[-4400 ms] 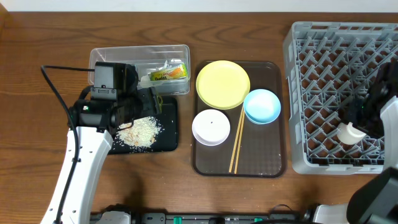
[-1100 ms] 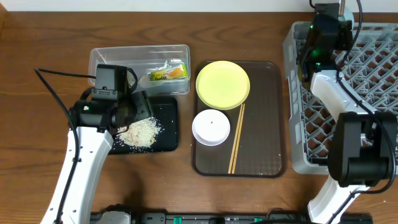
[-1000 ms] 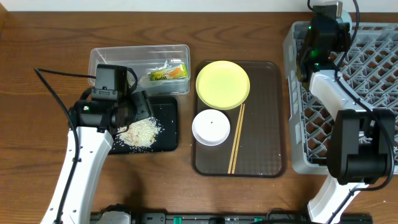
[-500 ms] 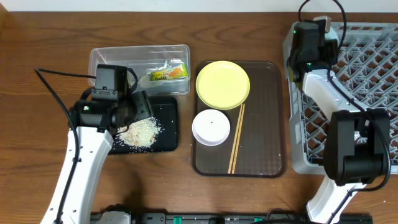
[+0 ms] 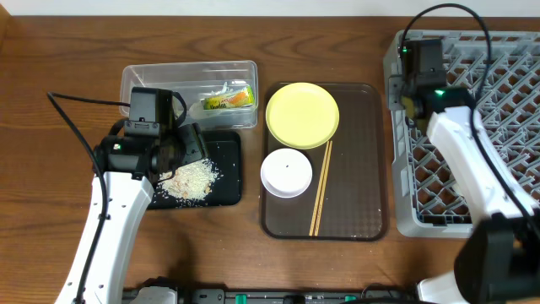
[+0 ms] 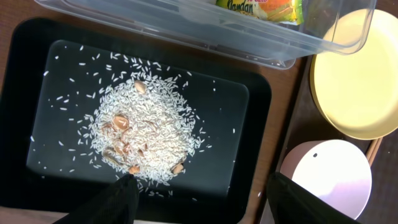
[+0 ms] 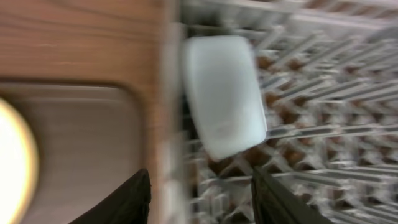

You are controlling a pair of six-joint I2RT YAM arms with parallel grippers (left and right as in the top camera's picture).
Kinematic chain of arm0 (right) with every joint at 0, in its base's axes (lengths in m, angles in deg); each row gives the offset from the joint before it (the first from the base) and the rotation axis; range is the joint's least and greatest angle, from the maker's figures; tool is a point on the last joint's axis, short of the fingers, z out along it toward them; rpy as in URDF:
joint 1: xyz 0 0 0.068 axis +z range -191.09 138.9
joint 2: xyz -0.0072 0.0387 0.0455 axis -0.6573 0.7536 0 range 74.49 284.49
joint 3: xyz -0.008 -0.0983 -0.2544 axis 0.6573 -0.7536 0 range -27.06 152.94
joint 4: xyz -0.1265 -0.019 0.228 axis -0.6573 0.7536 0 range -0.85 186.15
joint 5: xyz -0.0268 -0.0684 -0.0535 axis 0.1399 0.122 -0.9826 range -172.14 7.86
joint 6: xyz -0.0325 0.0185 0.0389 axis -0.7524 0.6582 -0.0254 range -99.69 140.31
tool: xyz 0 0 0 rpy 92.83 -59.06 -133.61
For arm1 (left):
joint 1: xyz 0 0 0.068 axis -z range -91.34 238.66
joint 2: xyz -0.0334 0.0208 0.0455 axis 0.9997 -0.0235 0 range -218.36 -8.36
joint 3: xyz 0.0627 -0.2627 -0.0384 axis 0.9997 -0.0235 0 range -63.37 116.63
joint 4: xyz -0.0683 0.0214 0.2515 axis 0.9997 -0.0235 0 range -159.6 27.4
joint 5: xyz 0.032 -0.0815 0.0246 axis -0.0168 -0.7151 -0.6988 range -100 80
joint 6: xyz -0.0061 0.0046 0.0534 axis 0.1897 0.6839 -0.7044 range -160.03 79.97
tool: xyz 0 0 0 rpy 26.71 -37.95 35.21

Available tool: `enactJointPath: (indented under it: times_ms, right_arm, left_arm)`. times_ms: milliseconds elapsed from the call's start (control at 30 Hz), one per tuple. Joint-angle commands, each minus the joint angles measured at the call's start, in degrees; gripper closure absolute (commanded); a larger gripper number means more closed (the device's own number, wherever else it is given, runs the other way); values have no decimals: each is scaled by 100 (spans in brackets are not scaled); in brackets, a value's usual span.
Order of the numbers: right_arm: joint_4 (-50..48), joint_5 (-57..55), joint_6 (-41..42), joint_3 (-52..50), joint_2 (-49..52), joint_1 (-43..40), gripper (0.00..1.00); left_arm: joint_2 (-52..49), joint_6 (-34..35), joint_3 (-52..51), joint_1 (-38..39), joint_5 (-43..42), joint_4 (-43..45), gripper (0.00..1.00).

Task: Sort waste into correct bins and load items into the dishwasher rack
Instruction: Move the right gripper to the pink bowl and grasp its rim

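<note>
left fingers (image 6: 204,200): spread wide and empty, hanging high over the near edge of the black tray (image 6: 258,134), just beside the rice heap (image 6: 144,129).
right fingers (image 7: 199,198): apart, nothing between them; the wrist view is smeared, but the gap reads as clear. they hang over the left wall of the dishwasher rack (image 5: 498,190), where it borders the brown serving tray (image 5: 367,207).
waste: rice lies in the black tray with stray grains around the heap. the green-and-orange snack wrapper (image 5: 228,99) lies inside the clear tub (image 5: 143,78). i cannot make out the white scrap.
in the rack: a pale bluish dish (image 7: 224,93) stands among the pegs near the left wall. it is too blurred to name surely, likely the light blue bowl.
left to load: the yellow plate (image 5: 302,114) at the far end of the serving tray, the white bowl (image 5: 287,172) just below it, and the chopsticks (image 5: 321,189) lying side by side to the bowl's right.
step in hand: judged, waste looks mostly sorted and loading is part done, with the right arm free between rack and tray for another item.
next move: probably the plate, nearest the right fingers. it lies flat, so one finger must get under its rim and pinch the edge, then stand it between pegs.
risk: a thin rim may slip, and the chopsticks lie close by.
</note>
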State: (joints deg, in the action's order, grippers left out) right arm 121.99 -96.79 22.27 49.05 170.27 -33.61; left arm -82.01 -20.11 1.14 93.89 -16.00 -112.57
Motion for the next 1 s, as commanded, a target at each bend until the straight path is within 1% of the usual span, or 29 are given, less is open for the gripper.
enactJointPath:
  times_ms: [0,67,167,300,367,500,567,700,900,967]
  right_arm:
    - [297,1620,579,-4,-164,166,53]
    - [514,1998,876,-4,-166,258,52]
    - [643,2389,938,-7,-98,461,49]
    - [446,2157,940,-7,114,815,47]
    - [284,1847,1104,-7,289,994,46]
    - [199,1746,1578,-7,682,1222,50]
    - [256,2149,1690,-7,883,1333,52]
    - [632,3029,1690,-7,1123,1606,51]
    - [1364,3108,1687,-7,1150,2048,49]
    - [1615,2924,1694,-11,1172,2197,50]
  left_arm:
    - [-20,74,-33,-24,70,-15,31]
    - [-20,74,-33,-24,70,-15,31]
    - [-20,74,-33,-24,70,-15,31]
    - [-20,74,-33,-24,70,-13,31]
    - [-20,72,-33,-24,70,-13,31]
    - [-20,72,-33,-24,70,-15,31]
    - [-20,72,-33,-24,70,-15,31]
    - [-20,72,-33,-24,70,-17,31]
    - [-20,72,-33,-24,70,-17,31]
    - [-20,72,-33,-24,70,-17,31]
